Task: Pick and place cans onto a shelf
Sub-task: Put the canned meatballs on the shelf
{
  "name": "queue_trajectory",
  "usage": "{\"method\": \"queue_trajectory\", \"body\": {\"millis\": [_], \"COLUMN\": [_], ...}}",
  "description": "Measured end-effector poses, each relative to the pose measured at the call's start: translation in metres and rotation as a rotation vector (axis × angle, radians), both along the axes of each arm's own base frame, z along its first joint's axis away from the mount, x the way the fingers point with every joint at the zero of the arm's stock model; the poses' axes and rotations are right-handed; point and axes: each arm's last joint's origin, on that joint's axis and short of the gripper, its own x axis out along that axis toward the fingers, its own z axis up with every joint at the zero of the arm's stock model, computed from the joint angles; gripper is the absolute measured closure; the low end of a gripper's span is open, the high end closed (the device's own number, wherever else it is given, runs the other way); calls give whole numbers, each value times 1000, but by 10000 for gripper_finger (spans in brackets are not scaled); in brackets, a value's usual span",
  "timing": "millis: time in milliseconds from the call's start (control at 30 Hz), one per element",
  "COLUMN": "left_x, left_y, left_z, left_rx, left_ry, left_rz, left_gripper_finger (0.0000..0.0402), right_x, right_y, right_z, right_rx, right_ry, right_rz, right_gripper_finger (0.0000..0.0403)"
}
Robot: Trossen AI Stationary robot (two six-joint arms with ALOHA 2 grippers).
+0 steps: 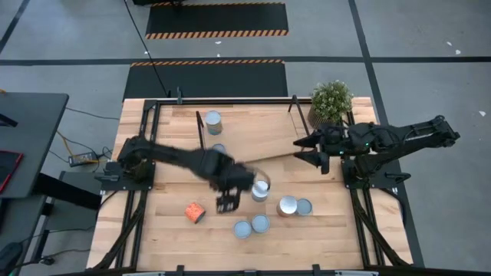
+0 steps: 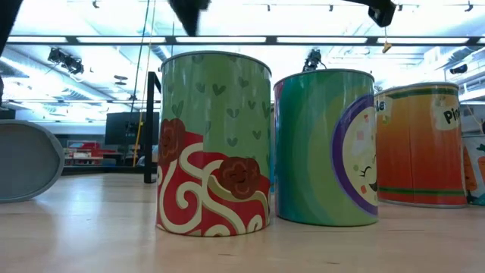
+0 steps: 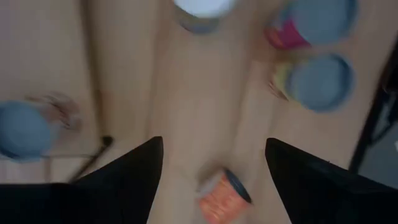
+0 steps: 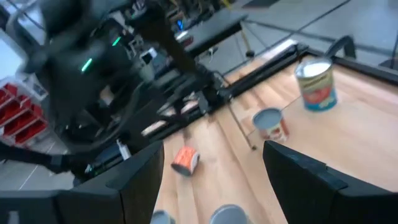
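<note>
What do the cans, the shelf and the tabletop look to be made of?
Cans: probably metal tins, going by the thin rolled rims and flat grey lids, with glossy printed labels. Shelf: pale wood board on thin black rods, likely metal. Tabletop: light wood planks, grain lines visible.

Six cans show on the tabletop. Two cans stand upright on the shelf (image 1: pixel 253 126), a slanted light-wood board with black rod ends. An orange can (image 1: pixel 195 212) lies tipped on its side. Five upright cans (image 1: pixel 287 205) cluster nearby, seemingly close together.
</note>
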Motion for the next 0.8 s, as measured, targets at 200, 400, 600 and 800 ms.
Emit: {"method": "queue_trajectory", "body": {"millis": [200,400,600,800], "left_x": [-26,-48,-65,-97], "left_y": [-52,-87,-93,-75], "left_z": [-1,-2,-30,-64], "left_rx": [8,19,21,35], "left_ry": [69,104,245,413], "left_rz": [-29,-56,-83,-173], "left_gripper_finger": [114,114,115,128], "right_x": [-6,-2,0,1], "right_y": [-1,-1,0,1], "right_z": [2,0,-1,-1], "right_rx": [-8,-45,-75,-70], "right_ry": [-9,5,13,12], "right_rz": [-4,7,13,39], "right_gripper_finger": [121,121,121,121]}}
